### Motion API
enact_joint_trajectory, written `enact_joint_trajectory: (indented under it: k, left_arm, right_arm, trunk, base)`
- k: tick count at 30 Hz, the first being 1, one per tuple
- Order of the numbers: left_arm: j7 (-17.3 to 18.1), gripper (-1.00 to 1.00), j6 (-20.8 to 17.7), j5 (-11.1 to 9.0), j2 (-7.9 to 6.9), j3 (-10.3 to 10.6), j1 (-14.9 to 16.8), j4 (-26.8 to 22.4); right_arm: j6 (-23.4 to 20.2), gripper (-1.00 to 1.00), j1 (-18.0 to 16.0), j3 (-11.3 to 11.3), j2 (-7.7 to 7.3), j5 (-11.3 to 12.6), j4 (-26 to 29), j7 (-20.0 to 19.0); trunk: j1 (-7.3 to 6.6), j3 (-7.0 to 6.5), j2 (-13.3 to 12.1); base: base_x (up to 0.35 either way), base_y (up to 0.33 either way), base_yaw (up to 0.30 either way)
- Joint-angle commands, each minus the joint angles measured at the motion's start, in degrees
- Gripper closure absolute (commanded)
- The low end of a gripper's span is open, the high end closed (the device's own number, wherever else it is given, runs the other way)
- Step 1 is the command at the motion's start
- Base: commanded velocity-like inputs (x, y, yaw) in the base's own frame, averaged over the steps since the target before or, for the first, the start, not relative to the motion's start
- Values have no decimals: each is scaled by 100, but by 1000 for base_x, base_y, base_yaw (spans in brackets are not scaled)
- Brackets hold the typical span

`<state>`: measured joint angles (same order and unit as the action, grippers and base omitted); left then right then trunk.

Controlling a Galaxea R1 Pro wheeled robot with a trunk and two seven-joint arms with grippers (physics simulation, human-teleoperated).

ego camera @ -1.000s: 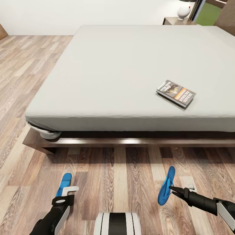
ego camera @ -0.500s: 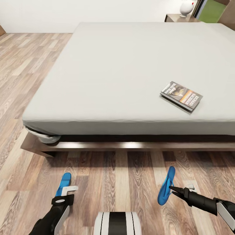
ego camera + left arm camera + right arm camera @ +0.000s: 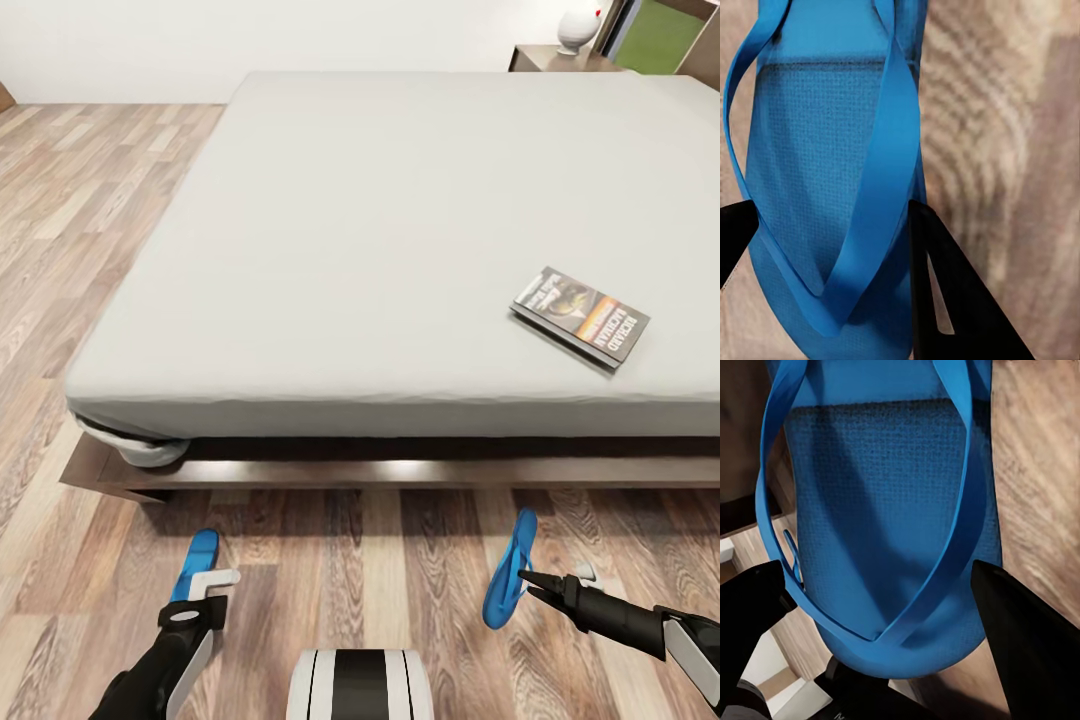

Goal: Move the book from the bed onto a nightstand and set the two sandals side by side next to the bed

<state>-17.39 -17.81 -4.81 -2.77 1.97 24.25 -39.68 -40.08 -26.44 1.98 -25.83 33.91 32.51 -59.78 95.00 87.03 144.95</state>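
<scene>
The book [image 3: 580, 316] lies flat on the grey mattress of the bed [image 3: 400, 230], near the front edge at the right. Low over the floor in front of the bed frame, my left gripper [image 3: 202, 584] is shut on one blue sandal [image 3: 198, 560]. My right gripper [image 3: 530, 582] is shut on the other blue sandal [image 3: 508, 568], which hangs tilted on its edge. In the left wrist view the sandal [image 3: 817, 150] sits between the black fingers of the left gripper [image 3: 829, 225]. The right wrist view has the second sandal [image 3: 877, 495] inside the right gripper [image 3: 877, 585]. A nightstand [image 3: 555, 58] stands beyond the bed's far right corner.
A white lamp [image 3: 580, 28] stands on the nightstand. The dark wooden bed frame [image 3: 400, 470] juts out past the mattress along the front. Wood-plank floor [image 3: 80, 230] runs along the bed's left side and between the frame and my base [image 3: 360, 685].
The whole picture has shifted, so the camera moved: the bed's front edge and the book now sit lower in view, the book also further right. Both grippers keep their sandals in the same pose.
</scene>
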Motion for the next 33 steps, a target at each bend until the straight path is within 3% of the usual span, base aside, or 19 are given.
enact_joint_trajectory:
  k: [1,17,30,33]
  left_arm:
    - [-45,100,-30,-37,-4,23,1,-9]
    - [-66,100,-44,-37,6,30,1,-6]
    - [-71,100,-48,-37,13,31,1,-4]
    - [-71,100,-47,-37,13,33,1,-5]
  right_arm:
    - [-35,100,-1,5,-1,20,1,-6]
    - [-35,100,-1,5,-1,28,-17,-7]
    - [-35,100,-1,5,-1,28,-17,-6]
    - [-35,100,-1,5,-1,28,-17,-6]
  trunk:
    - [0,3,1]
    - [0,3,1]
    - [33,291,19]
    - [33,291,19]
  base:
    - [65,69,0]
    - [6,7,0]
    - [0,0,0]
    - [0,0,0]
